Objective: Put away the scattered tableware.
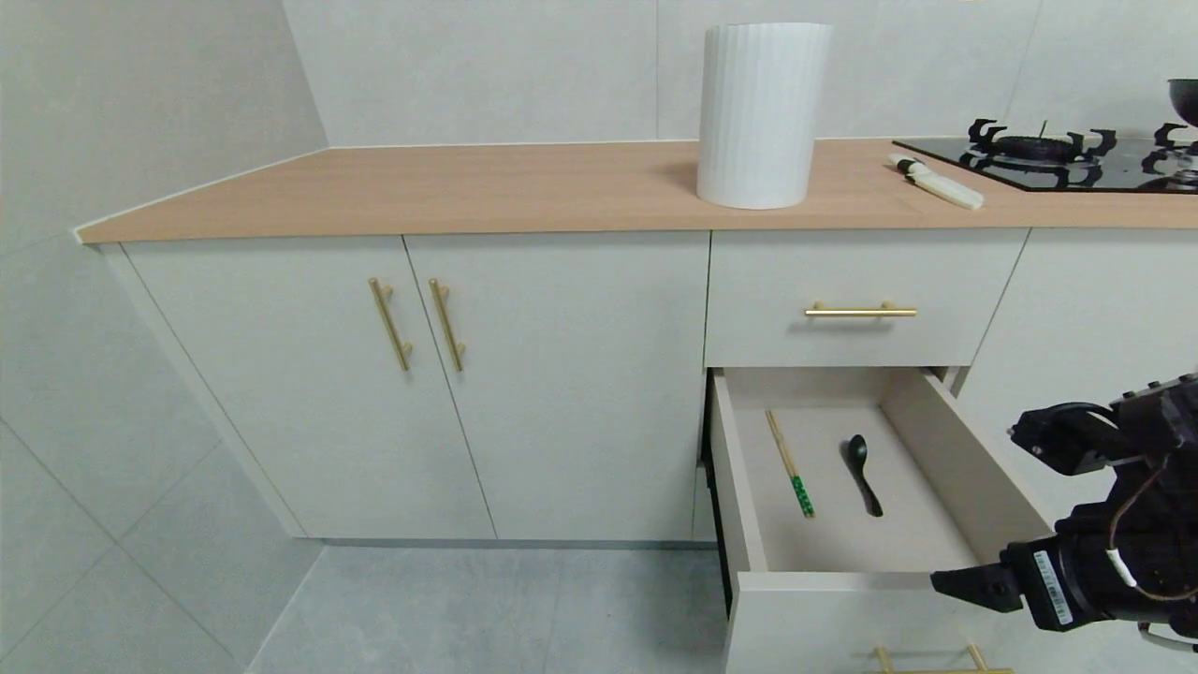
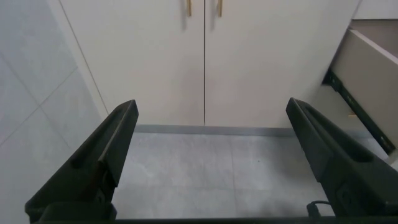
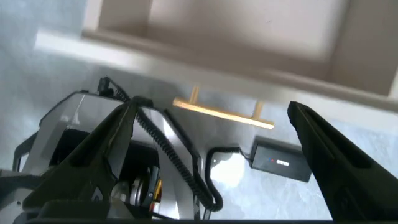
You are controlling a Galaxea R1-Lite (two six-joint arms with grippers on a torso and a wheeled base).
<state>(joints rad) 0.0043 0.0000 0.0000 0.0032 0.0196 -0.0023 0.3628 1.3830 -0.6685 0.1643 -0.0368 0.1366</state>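
The left pincer [image 2: 211,115] and right pincer [image 3: 210,109] both gaped empty. At lower right, the right one hung beside the pale open drawer [image 1: 945,459]; a careless swing might jolt its black plastic spoon [image 1: 863,473].

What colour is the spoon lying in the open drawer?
The spoon is black, best seen in the head view, right of the chopsticks.

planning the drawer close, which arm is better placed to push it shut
Right. The right gripper hangs open by the handle of the open drawer; the left gripper faces the cabinet doors, off to the side.
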